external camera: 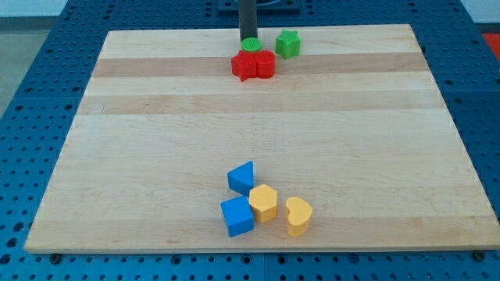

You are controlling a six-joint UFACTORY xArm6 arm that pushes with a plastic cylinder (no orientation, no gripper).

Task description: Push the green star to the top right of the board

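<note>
The green star [287, 44] lies near the board's top edge, a little right of centre. My tip [248, 39] comes down at the view's top centre, just left of the star, with a gap between them. A green round block [250, 45] sits right at the tip's foot, touching or nearly touching it. Directly below it are a red star [244, 66] and a red rounded block [265, 64], side by side and touching.
Near the bottom centre is a cluster: a blue triangular block [242, 177], a blue cube [237, 216], a yellow block [264, 203] and a yellow heart [298, 216]. The wooden board [117, 156] lies on a blue perforated table.
</note>
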